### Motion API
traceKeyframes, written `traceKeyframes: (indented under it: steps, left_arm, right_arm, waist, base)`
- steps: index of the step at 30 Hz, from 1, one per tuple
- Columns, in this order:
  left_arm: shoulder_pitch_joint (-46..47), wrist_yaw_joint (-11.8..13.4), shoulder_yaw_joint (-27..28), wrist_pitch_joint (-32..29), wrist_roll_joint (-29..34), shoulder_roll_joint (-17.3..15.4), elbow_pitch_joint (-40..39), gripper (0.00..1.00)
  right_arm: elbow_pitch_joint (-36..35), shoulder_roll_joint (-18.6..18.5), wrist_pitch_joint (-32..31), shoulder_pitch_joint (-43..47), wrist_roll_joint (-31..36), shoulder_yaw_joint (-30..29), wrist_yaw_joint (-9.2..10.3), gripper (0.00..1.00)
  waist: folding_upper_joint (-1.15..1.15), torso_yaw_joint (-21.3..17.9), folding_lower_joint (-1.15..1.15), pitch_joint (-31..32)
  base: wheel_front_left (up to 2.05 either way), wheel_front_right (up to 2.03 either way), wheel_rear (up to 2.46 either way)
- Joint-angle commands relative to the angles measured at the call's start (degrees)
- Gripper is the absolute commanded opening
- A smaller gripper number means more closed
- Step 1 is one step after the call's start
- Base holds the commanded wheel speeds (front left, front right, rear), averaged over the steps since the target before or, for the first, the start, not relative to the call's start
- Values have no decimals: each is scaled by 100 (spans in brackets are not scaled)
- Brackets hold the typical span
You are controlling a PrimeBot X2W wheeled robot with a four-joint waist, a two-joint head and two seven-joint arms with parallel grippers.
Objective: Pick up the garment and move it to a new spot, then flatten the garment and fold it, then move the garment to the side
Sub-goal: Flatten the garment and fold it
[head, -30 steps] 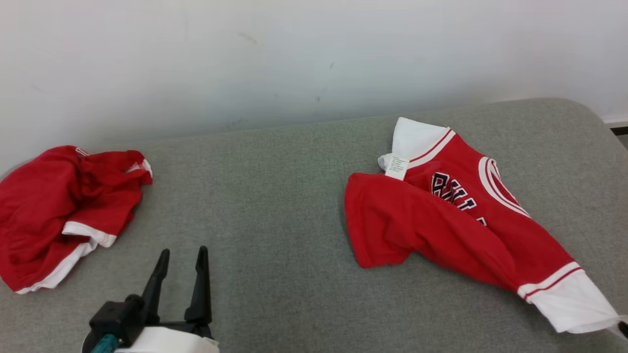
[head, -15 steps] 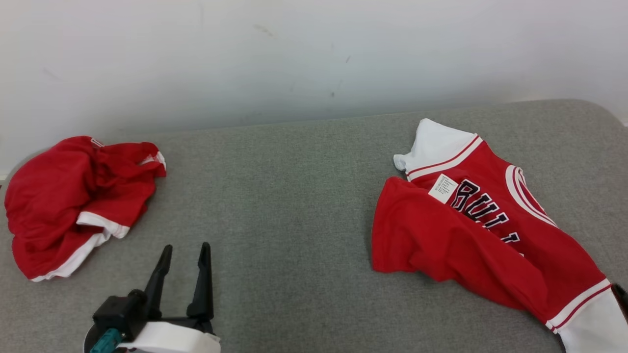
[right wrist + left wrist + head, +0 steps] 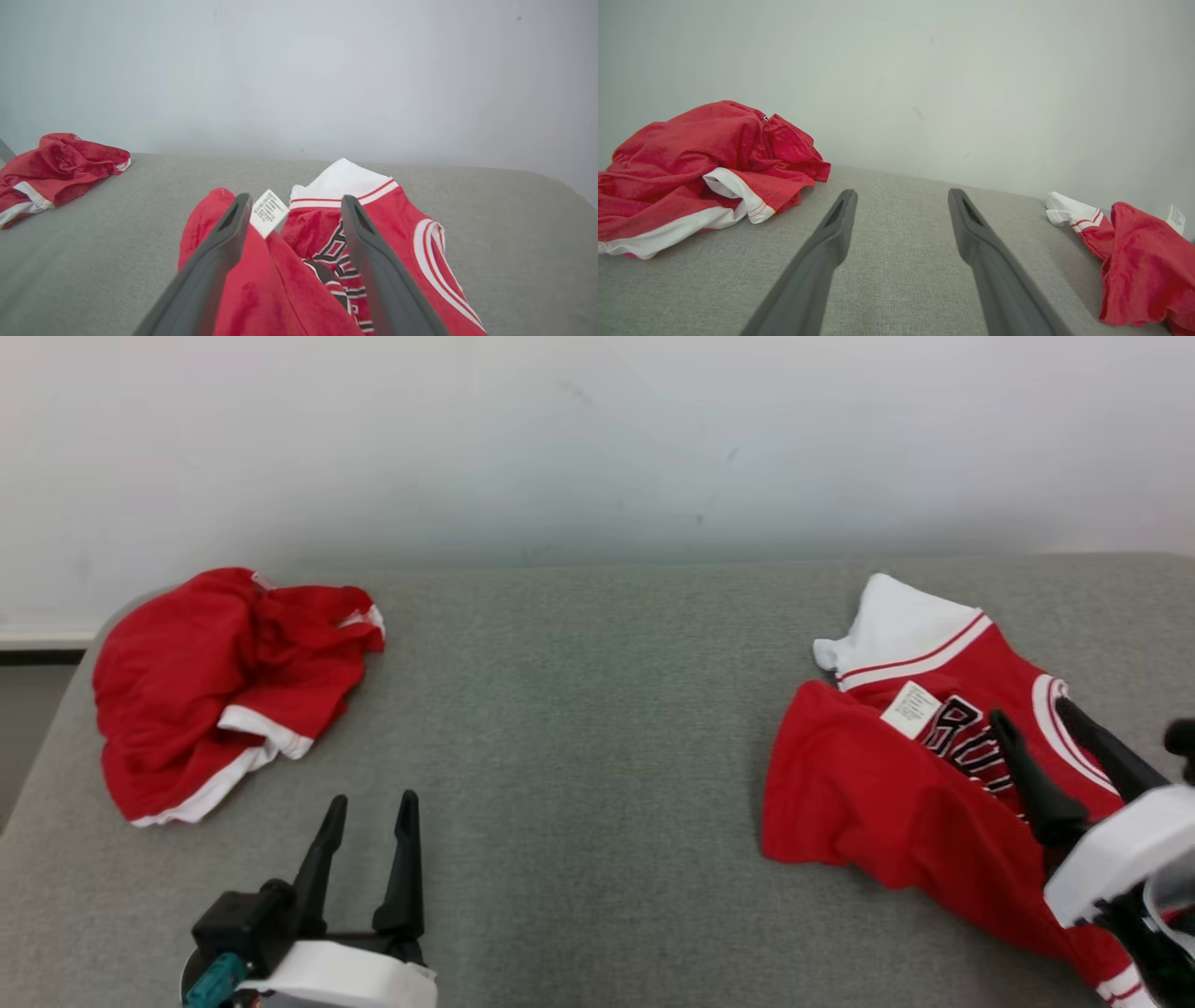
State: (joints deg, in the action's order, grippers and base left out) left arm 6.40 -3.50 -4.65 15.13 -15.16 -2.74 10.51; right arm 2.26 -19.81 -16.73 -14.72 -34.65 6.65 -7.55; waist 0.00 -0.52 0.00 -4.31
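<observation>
Jersey [image 3: 887,784]: lay crumpled at 3 o'clock. Right hand [image 3: 1032,711]: hovered above, spread, empty. Left hand [image 3: 372,798]: spread, empty, 7 o'clock. Flattening judged due; needed edge grips.

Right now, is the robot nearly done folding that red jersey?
Not yet. The red jersey lies on the grey cushion, so placing it looks done. The right gripper hangs open over it; the left gripper is open too. The jersey is rumpled, so flattening, folding and moving aside are left.
</observation>
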Motion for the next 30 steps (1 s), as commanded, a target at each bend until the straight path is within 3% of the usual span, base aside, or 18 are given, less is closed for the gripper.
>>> traceKeyframes:
  steps: [1, 11, 16, 21, 22, 23, 25, 30]
  left_arm:
    - [71, 1, -8, 3, -28, -26, -10, 100]
    - [293, 77, -201, 3, -214, -26, -3, 100]
    - [315, 134, -272, 3, -260, -25, 3, 100]
    - [249, 153, -250, 3, -268, -25, 0, 100]
    - [235, 153, -244, 3, -262, -25, 4, 100]
    - [224, 155, -238, 3, -259, -25, 4, 100]
    - [206, 161, -223, 3, -256, -25, 2, 100]
    - [166, 162, -189, 3, -205, -25, 8, 100]
  right_arm:
    - [94, -15, 50, -173, -36, 102, 12, 100]
    - [1440, -181, -312, -1653, -597, 1385, 12, 100]
    - [2274, -285, -976, -2161, -896, 1878, 12, 100]
    - [2634, -326, -1643, -2354, -1354, 2197, 12, 100]
    - [2619, -334, -1717, -2359, -1420, 2246, 12, 65]
    - [2586, -357, -1758, -2350, -1477, 2307, 12, 13]
    - [2535, -417, -1772, -2295, -1564, 2392, 12, 0]
    - [2381, -524, -1605, -2130, -1770, 2530, 12, 0]
  waist:
    - [0, 120, 0, -79]
    - [0, 629, 0, -389]
    - [0, 822, 0, -426]
    - [0, 897, 0, -378]
    - [0, 901, 0, -364]
    - [0, 903, 0, -351]
    - [0, 898, 0, -321]
    - [0, 842, 0, -228]
  base:
    - [0, 0, 0]
    - [0, 0, 0]
    - [0, 0, 0]
    - [0, 0, 0]
    - [0, 0, 0]
    - [0, 0, 0]
    - [0, 0, 0]
    - [0, 0, 0]
